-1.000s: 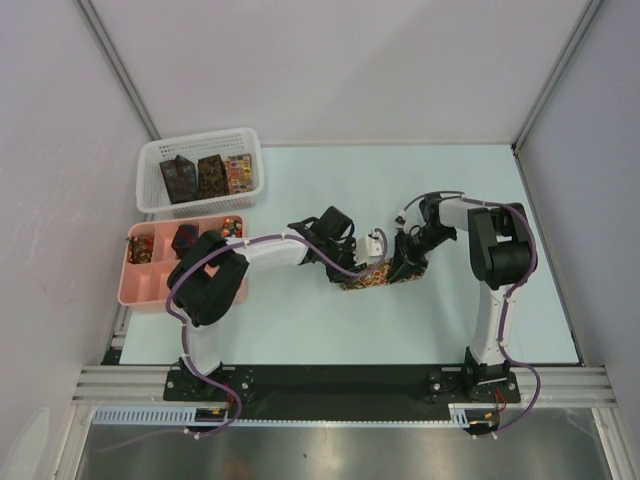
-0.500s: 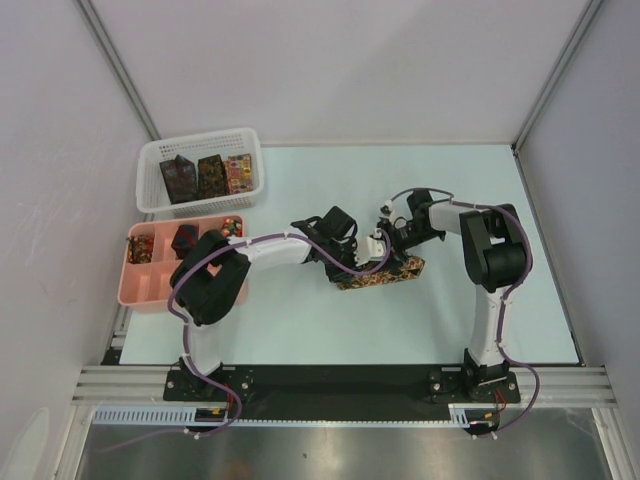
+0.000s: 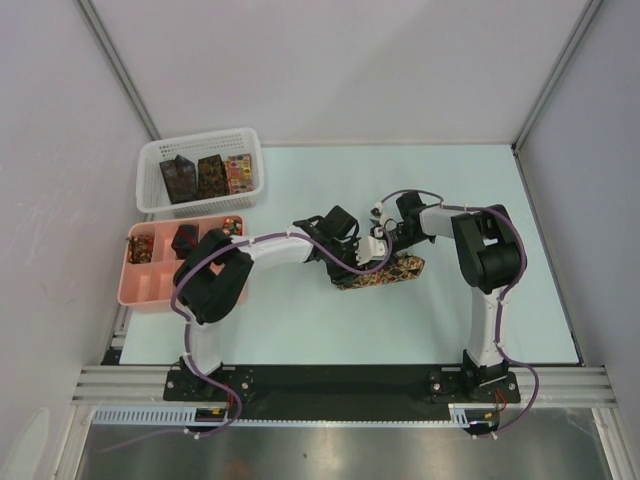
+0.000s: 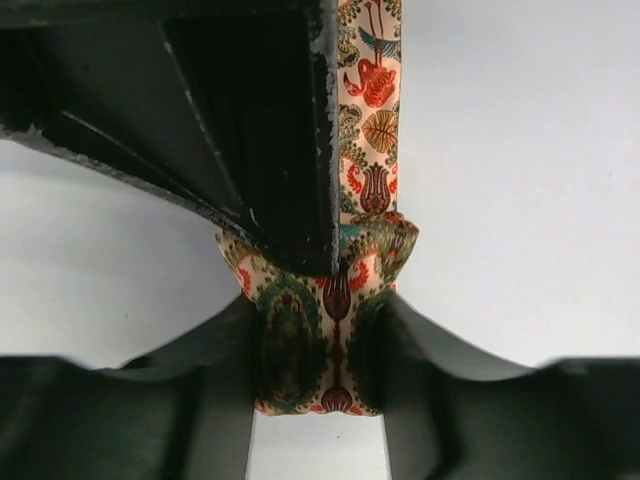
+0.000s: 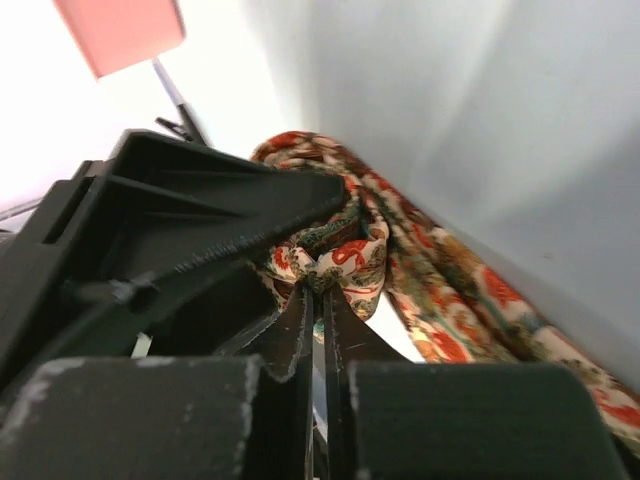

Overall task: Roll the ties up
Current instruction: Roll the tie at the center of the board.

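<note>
A brown-gold patterned tie [image 3: 385,272] lies folded mid-table. My left gripper [image 3: 362,258] comes at it from the left. In the left wrist view the tie's rolled end [image 4: 325,300] fills the gap between the fingers [image 4: 205,400], and the left gripper [image 4: 320,345] is opening. My right gripper [image 3: 385,240] reaches in from the right, and its dark finger [image 4: 270,120] crosses over the roll. In the right wrist view the right gripper [image 5: 318,288] is shut, pinching a fold of the tie [image 5: 345,255] at its tips. The rest of the strip [image 5: 470,300] trails away to the right.
A white mesh basket [image 3: 150,195] at the back left holds three folded ties [image 3: 210,175]. In front of it a pink compartment tray [image 3: 140,290] holds small rolled ties [image 3: 185,238]. Both arms crowd the table's middle.
The right gripper has moved left toward the left gripper, opened briefly and shut on a fold of the tie. The tie's right end has hardly moved on the table.
</note>
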Controlling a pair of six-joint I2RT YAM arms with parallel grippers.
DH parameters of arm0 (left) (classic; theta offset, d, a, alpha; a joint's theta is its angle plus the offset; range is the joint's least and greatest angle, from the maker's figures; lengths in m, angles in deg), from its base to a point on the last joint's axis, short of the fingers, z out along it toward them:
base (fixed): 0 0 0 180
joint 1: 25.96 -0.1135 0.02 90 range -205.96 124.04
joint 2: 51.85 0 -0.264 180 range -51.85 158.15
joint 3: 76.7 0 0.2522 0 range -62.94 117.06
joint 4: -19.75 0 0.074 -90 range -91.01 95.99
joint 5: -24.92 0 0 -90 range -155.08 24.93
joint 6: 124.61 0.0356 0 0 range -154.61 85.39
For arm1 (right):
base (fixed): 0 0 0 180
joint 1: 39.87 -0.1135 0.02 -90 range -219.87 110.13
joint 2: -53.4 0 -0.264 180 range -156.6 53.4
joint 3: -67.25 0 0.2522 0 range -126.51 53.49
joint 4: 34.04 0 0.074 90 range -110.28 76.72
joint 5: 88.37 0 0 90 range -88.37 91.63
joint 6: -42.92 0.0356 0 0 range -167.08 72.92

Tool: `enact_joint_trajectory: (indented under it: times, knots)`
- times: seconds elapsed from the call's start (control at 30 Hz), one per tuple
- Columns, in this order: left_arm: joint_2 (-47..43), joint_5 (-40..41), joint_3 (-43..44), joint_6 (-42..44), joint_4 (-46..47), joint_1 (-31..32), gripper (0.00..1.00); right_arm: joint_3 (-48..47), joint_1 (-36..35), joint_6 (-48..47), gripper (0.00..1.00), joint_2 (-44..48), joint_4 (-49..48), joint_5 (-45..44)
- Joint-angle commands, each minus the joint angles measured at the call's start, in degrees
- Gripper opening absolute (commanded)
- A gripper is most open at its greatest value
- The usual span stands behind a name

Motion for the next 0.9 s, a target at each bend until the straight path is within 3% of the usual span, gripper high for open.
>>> enact_joint_trajectory:
  times: [0.0, 0.03, 0.13, 0.47, 0.6, 0.7, 0.8, 0.87]
  knots:
    - [0.23, -0.40, -0.61, -1.78, 0.72, -1.89, 0.56, -0.08, 0.80, -3.07, 0.00, -1.76, 1.21, -7.79]
    - [-1.34, -4.58, -0.96, -2.66, 1.42, -2.69, 0.63, -0.16, 0.97, -3.43, 0.00, -1.93, 1.30, -8.50]
    - [-3.99, -10.23, -3.24, -6.44, 5.72, -5.77, 0.71, -0.34, 1.76, -5.45, 0.00, -3.07, 2.44, -11.49]
    - [-4.44, -18.68, -7.38, -11.81, 18.47, -6.83, 0.83, 0.28, 2.91, -5.89, 0.00, -4.66, 4.11, -18.26]
    - [-1.02, -19.75, -6.24, -11.20, 19.88, -5.78, 0.80, -0.16, 2.47, -5.54, 0.00, -5.71, 4.29, -18.00]
    - [0.05, -17.65, -5.71, -9.02, 20.15, -4.46, 0.72, -0.25, 2.38, -5.19, 0.00, -5.63, 3.85, -17.56]
    - [0.93, -13.78, -4.66, -5.23, 17.26, -2.01, 0.51, -0.87, 2.38, -5.28, 0.00, -5.45, 4.20, -17.21]
    - [0.75, -9.56, -5.09, -3.65, 16.28, -0.16, 0.43, -1.48, 2.38, -5.54, 0.00, -5.10, 4.72, -17.12]
